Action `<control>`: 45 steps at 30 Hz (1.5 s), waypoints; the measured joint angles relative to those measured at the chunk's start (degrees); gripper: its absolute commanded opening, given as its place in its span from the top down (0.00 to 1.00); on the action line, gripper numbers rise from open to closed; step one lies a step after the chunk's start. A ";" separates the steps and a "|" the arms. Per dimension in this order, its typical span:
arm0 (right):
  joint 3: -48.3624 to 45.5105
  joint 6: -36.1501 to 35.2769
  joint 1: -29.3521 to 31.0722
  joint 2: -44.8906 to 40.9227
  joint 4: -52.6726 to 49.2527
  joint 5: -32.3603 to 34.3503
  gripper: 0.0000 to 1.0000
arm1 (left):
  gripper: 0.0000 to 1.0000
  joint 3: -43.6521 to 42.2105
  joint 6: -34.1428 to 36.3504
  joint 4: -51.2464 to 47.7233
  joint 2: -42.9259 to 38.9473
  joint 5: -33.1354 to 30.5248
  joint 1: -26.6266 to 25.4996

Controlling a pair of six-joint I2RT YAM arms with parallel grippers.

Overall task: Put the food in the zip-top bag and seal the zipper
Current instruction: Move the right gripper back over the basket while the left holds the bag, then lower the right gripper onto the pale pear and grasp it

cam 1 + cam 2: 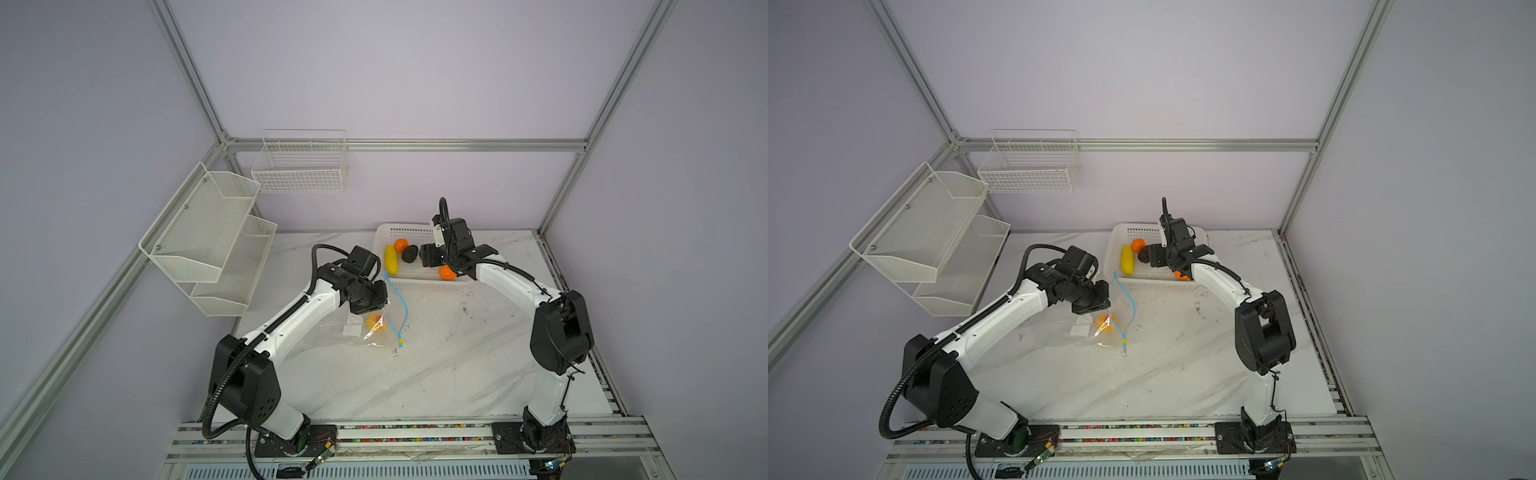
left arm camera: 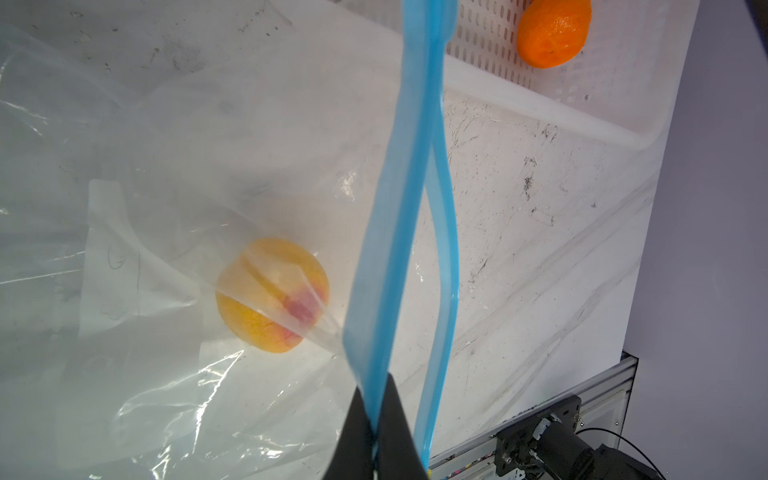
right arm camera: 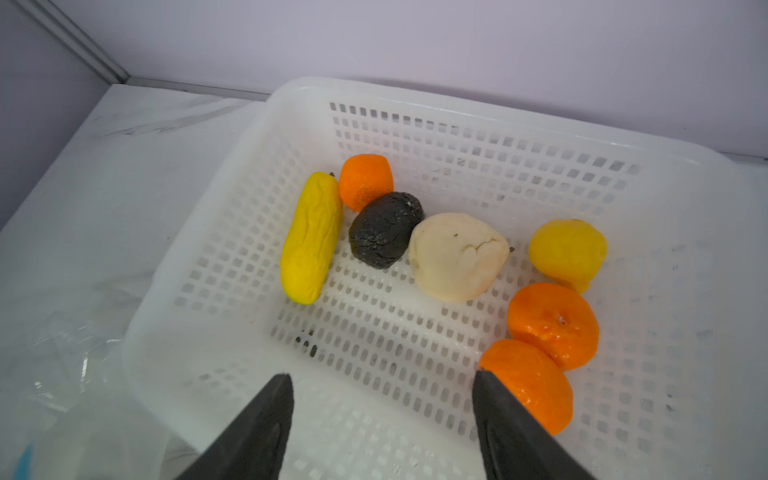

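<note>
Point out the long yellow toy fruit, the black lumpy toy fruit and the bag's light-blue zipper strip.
long yellow toy fruit (image 3: 311, 239): right wrist view, mid-body.
black lumpy toy fruit (image 3: 384, 230): right wrist view, centre.
light-blue zipper strip (image 2: 397, 199): left wrist view, nearer band's middle.

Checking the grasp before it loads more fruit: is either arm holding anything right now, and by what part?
The left fingers pinch the bag by its blue zipper strip. The right fingers are open over the basket, holding nothing.
</note>
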 measured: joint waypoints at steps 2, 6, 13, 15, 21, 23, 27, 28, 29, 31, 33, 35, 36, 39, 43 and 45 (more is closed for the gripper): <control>2.78 -0.81 -0.96 3.80 -0.11 0.17 0.28 | 1.00 0.04 0.17 0.00 0.35 0.31 0.00; 7.06 -3.61 -1.77 9.35 -0.31 0.22 0.27 | 1.00 0.04 0.37 -0.02 1.55 1.03 0.00; 12.81 -13.81 -2.05 15.82 0.00 -0.90 0.26 | 1.00 0.04 0.39 -0.07 2.12 1.92 0.00; 13.94 -16.39 -2.12 17.22 0.20 -1.14 0.24 | 1.00 0.04 0.39 -0.13 2.12 2.23 0.00; 16.28 -20.92 -2.82 19.43 0.59 -0.85 0.23 | 1.00 0.04 0.39 -0.33 2.19 2.78 0.00; 16.59 -21.59 -3.30 19.78 1.03 -1.01 0.22 | 1.00 0.04 0.39 -0.42 2.47 2.91 0.00; 18.12 -22.36 -4.42 21.27 1.20 -1.90 0.20 | 1.00 0.04 0.37 -0.55 3.02 2.93 0.00; 18.56 -22.47 -4.66 21.77 1.33 -2.21 0.19 | 1.00 0.04 0.39 -0.66 3.06 2.93 0.00; 18.91 -22.56 -4.79 22.25 1.44 -2.49 0.18 | 1.00 0.04 0.37 -0.74 3.06 2.93 0.00; 19.58 -22.62 -5.09 23.21 1.57 -2.82 0.17 | 1.00 0.04 0.37 -0.85 3.06 2.93 0.02; 20.68 -22.62 -5.33 24.55 1.70 -2.99 0.15 | 1.00 0.07 0.39 -0.92 3.23 2.93 0.02; 21.73 -22.56 -5.44 25.99 1.75 -3.13 0.12 | 1.00 0.07 0.42 -1.03 3.74 2.95 0.02; 21.94 -22.51 -5.46 26.51 1.73 -3.21 0.12 | 1.00 0.07 0.42 -1.14 4.00 2.95 0.02; 22.14 -22.53 -5.46 27.54 1.73 -3.28 0.10 | 1.00 0.07 0.42 -1.25 4.57 2.93 0.02; 23.17 -22.51 -5.49 28.41 1.66 -3.37 0.10 | 1.00 0.07 0.44 -1.25 4.59 2.95 0.15; 23.74 -22.49 -5.49 28.85 1.66 -3.54 0.11 | 1.00 0.07 0.48 -1.27 4.59 2.99 0.33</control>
